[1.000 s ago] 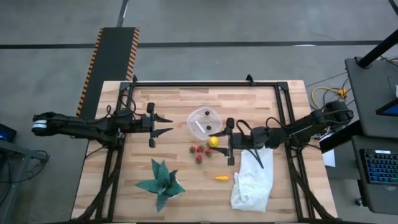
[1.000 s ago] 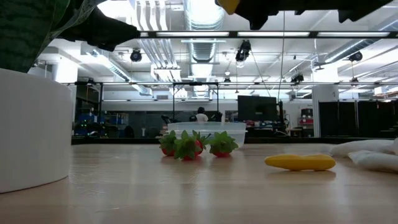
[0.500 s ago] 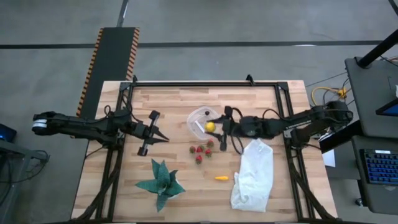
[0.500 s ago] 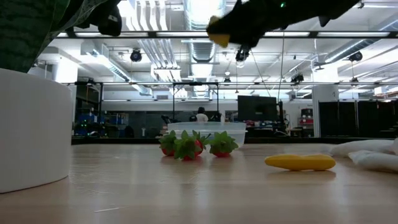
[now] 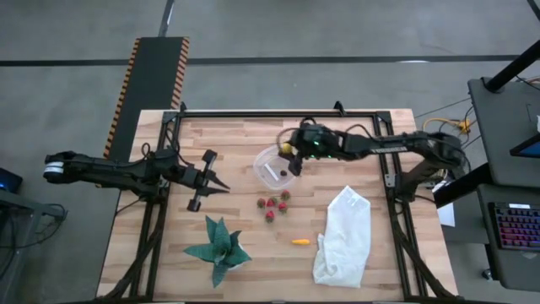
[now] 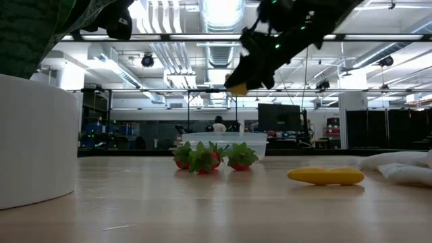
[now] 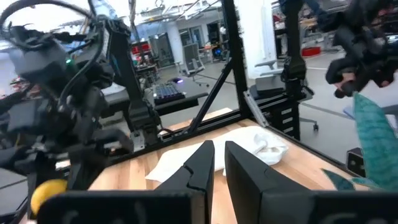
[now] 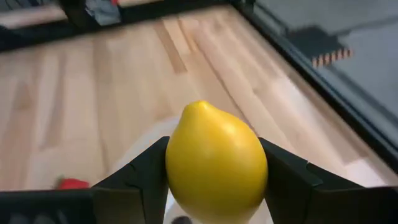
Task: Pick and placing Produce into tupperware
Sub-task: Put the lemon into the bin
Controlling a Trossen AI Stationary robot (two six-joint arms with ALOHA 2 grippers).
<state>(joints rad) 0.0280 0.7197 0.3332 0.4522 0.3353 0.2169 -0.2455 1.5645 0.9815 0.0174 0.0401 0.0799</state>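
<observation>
no readable text, labels or signs

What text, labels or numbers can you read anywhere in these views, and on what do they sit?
None can be read.
tupperware: a white mark inside, no letters legible.
lemon, held by the right gripper: plain, no sticker.
white cloth bag: no print visible.
Signs and screens in the room behind the table: too small and blurred to read.
</observation>
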